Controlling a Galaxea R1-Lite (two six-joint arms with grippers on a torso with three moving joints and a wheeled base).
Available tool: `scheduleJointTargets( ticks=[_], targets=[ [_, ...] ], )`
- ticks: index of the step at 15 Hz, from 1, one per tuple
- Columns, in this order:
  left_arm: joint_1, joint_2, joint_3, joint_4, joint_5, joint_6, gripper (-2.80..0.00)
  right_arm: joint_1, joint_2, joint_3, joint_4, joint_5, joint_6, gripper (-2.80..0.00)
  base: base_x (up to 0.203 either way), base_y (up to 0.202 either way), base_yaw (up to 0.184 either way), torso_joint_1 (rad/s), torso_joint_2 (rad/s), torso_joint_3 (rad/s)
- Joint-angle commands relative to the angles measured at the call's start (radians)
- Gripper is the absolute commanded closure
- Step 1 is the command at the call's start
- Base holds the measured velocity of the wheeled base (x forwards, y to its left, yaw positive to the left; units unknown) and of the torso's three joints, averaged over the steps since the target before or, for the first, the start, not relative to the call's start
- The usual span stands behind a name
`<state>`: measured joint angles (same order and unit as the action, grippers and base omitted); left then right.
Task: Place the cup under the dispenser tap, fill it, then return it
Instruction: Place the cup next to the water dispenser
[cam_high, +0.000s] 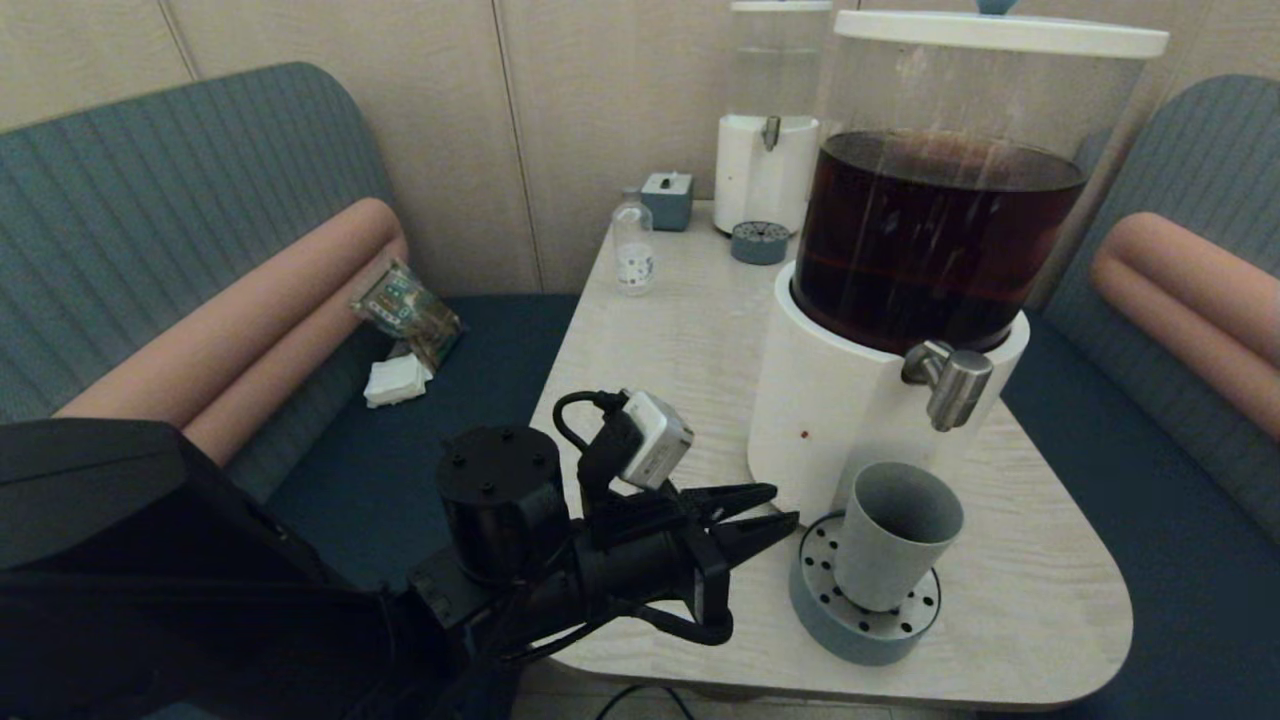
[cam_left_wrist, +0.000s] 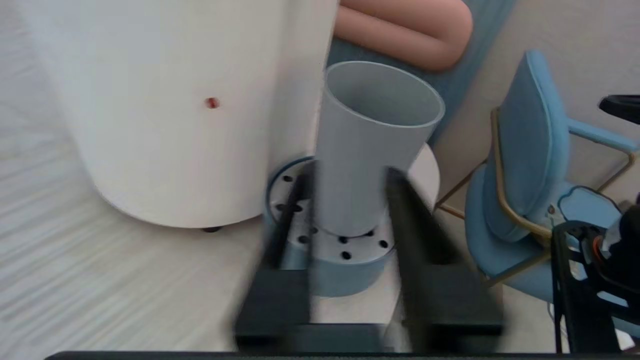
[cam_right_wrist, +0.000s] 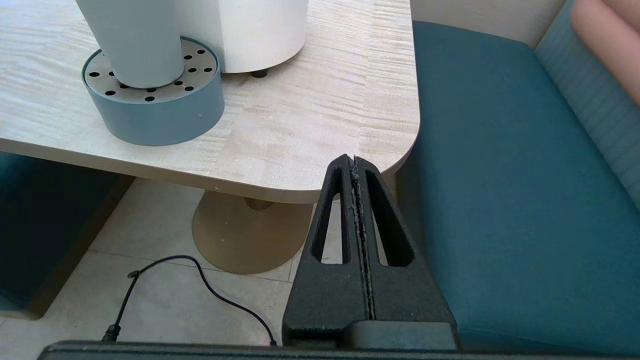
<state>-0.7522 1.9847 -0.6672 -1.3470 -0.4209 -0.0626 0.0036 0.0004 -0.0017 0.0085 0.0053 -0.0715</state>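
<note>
Now left end effector (cam_high: 775, 507) beside cup (cam_high: 893, 535).

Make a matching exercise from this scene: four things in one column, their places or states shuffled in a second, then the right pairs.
1. cup
2. tap
3. left tool
4. right tool

A. shut, below the table's edge
B. sticks out of the white base, above the cup
C. open, beside the drip tray
D. upright on the drip tray

Pairs: 1-D, 2-B, 3-C, 4-A
</note>
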Motion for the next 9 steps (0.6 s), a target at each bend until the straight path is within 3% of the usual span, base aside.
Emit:
scheduleJointTargets(
  ticks=[1,9],
  targets=[
    [-0.013,0.017,-0.004,-0.007,-0.003,0.000,-2.80,0.001,-0.002,0.000,0.001,0.001,-0.001,0.00,0.000,0.000,0.000,0.000,0.00,0.000],
    [-0.078,0.149,-0.095,-0.007,0.004,0.000,-2.80,0.001,-0.002,0.000,0.001,0.001,-0.001,0.00,0.000,0.000,0.000,0.000,0.00,0.000]
  ],
)
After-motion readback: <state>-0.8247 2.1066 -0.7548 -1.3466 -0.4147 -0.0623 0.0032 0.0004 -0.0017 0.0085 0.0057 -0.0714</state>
